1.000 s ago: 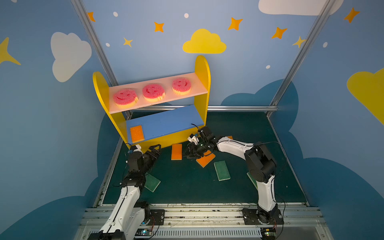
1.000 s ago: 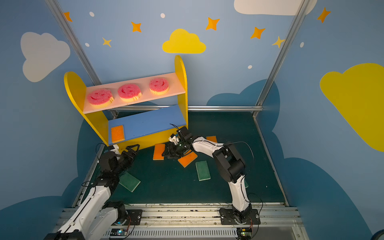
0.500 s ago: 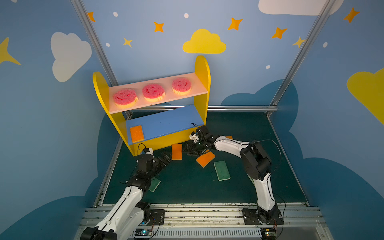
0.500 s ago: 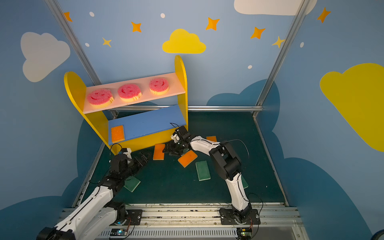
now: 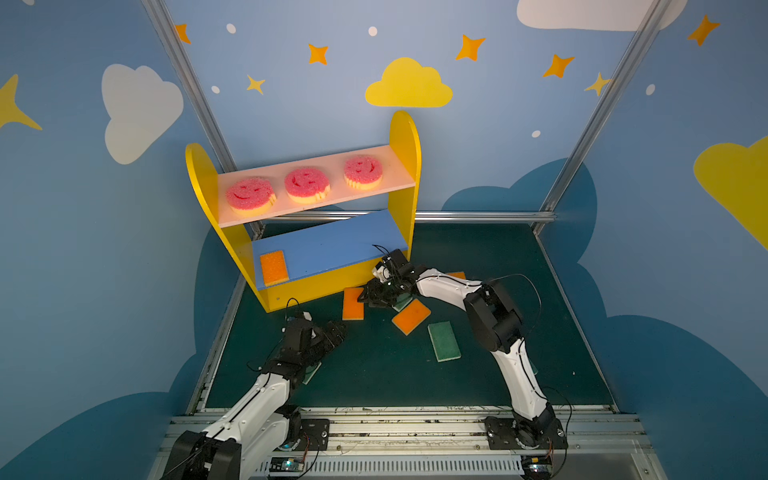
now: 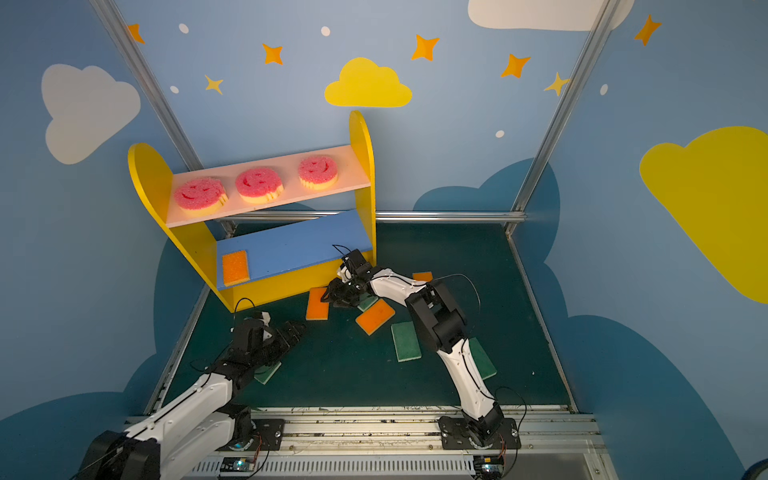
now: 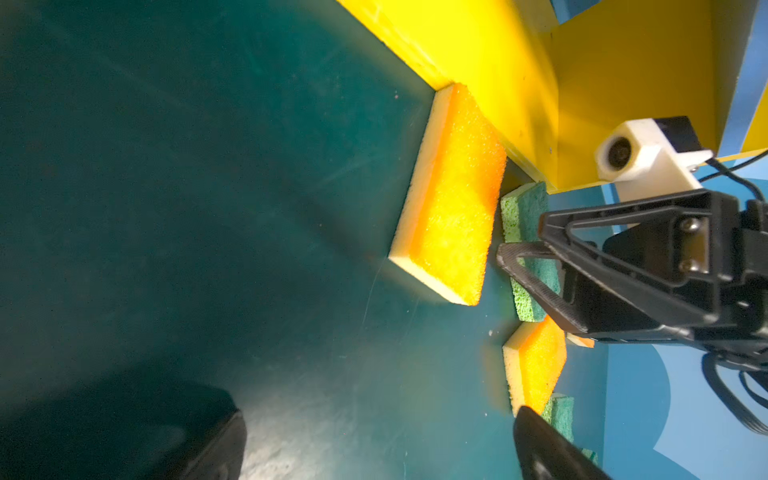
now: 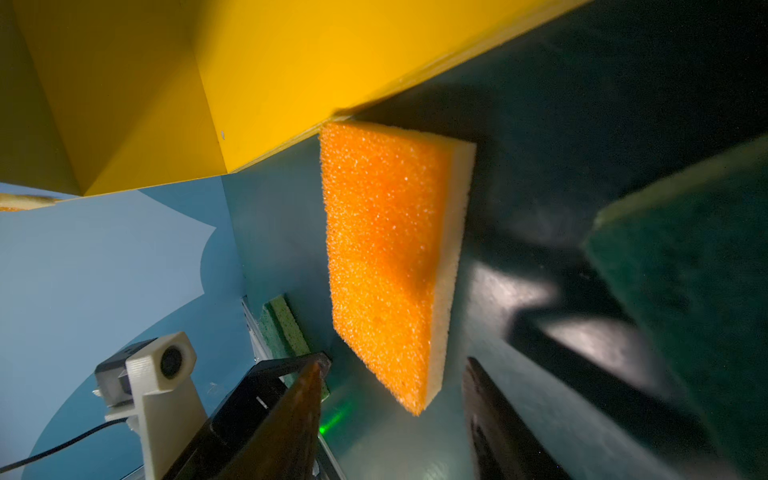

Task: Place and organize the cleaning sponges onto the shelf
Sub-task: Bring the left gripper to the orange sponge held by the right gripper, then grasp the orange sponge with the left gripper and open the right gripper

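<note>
Now the left gripper (image 5: pixel 336 329), jaws wide and empty, is swinging away from the shelf (image 5: pixel 320 286) while the right gripper (image 5: pixel 369 297), half-open and holding nothing, is nosing toward the orange sponge (image 5: pixel 353 304) lying on the surface (image 5: pixel 374 374) against the shelf's base, likely the next pick.

shelf (image 5: pixel 405 166) | three pink sponges (image 5: pixel 306 185) – top board (image 5: pixel 397 172) | orange sponge (image 5: pixel 274 267) – blue board (image 5: pixel 332 247) | other sponges (image 5: pixel 410 316) on floor (image 5: pixel 374 370)

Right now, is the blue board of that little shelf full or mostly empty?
Mostly empty: in both top views the blue board holds just one orange sponge, lying flat at its left end; the rest is bare.
</note>
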`<state>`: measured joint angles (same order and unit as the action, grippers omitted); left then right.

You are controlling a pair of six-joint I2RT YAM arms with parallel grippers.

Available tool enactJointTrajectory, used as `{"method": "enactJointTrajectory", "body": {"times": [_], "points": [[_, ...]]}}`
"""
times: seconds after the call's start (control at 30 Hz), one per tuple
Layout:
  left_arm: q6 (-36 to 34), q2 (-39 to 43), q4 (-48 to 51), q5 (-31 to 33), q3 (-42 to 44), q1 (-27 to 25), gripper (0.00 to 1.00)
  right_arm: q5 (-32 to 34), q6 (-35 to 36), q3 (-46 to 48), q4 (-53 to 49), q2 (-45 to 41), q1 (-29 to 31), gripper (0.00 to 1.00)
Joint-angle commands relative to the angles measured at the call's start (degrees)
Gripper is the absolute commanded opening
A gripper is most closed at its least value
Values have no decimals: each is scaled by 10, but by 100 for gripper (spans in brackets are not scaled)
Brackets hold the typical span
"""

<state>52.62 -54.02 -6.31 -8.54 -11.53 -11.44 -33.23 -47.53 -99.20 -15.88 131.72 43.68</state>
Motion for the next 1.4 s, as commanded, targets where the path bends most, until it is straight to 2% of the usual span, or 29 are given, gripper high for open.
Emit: {"method": "enactJointTrajectory", "body": {"times": [0.0, 0.33, 0.7, 0.9, 1.17, 1.37], "points": [[-9, -17, -9, -2, 6, -2, 99, 7, 4, -13, -18, 15, 4, 54], [4, 25, 16, 38, 26, -2, 100, 3, -5, -14, -7, 35, 4, 49], [17, 33, 18, 38, 34, -2, 100, 4, -17, -30, -2, 61, 7, 44], [14, 53, 39, 40, 29, -2, 100, 12, -23, -32, -3, 67, 7, 29], [14, 89, 59, 30, 27, -2, 100, 10, -30, -22, 9, 63, 7, 3], [6, 108, 68, 15, 18, -2, 99, 13, -27, -4, 15, 33, 8, 0]]}}
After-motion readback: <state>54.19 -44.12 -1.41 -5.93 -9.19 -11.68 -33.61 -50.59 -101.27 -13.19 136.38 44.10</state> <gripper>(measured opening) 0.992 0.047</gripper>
